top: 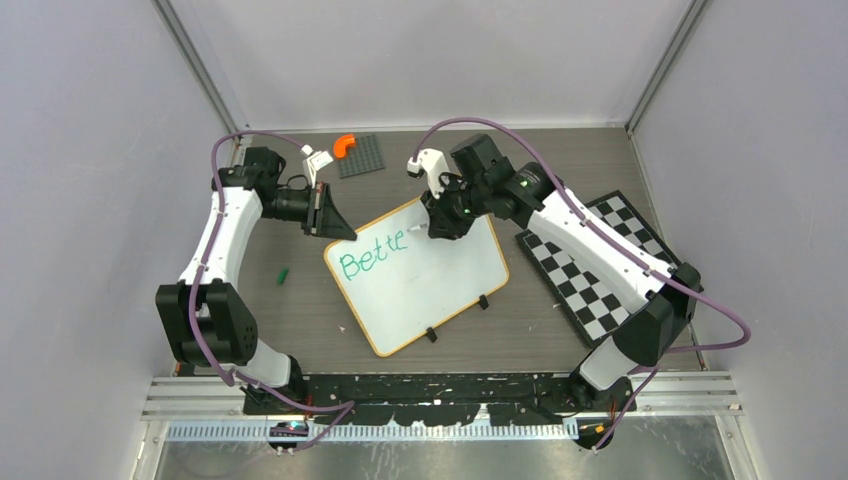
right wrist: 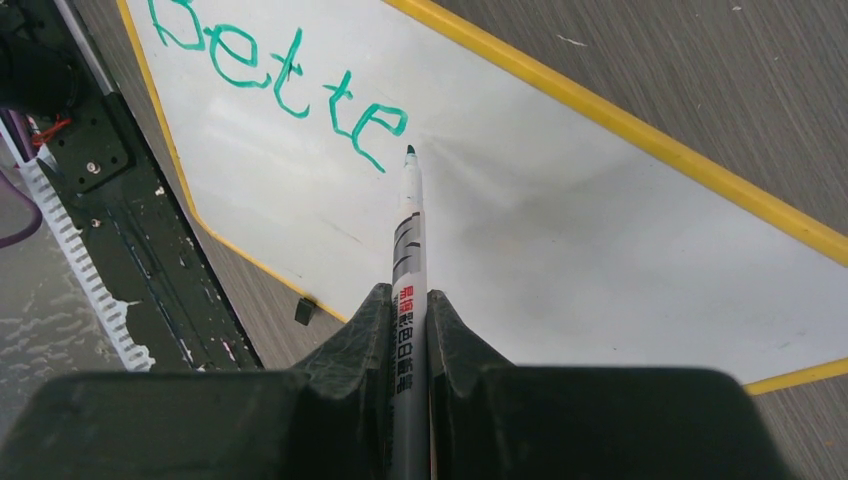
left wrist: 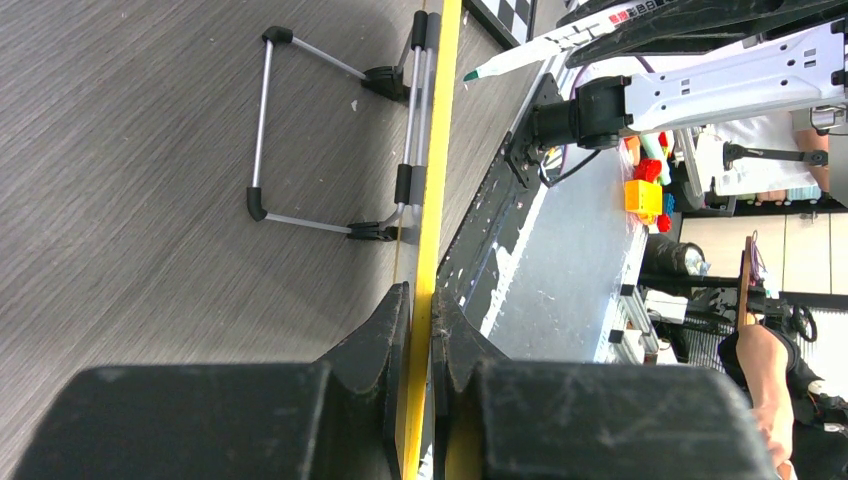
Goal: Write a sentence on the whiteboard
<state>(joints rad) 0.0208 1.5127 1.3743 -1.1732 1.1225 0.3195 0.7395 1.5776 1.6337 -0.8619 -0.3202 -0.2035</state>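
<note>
**Mid-word: "Bette" written, the "r" comes next**

The whiteboard (top: 440, 285) lies at a slant on the desk (top: 300, 310) between the two arms. The sentence (top: 372, 258) is only begun: near the board's far-left corner, green handwriting reads "Bette".

The right tool (right wrist: 408, 300) is pressed together on a marker (right wrist: 410, 230). Its green tip stands just past the last "e"; whether it touches the surface cannot be told. The left tool (left wrist: 421, 300) pinches the board's yellow rim at the far-left corner, apparently to steady it.

By my judgement the writing is early, with one word unfinished and the rest to follow. The next move calls for setting the tip down just right of that "e", forming an "r" on the same baseline, while the board's corner is held firm.

Other writing: the marker barrel carries red and black print, too small to read. A checkerboard (top: 590, 270) lies right of the whiteboard and a small green cap (top: 283, 273) left of it.
</note>
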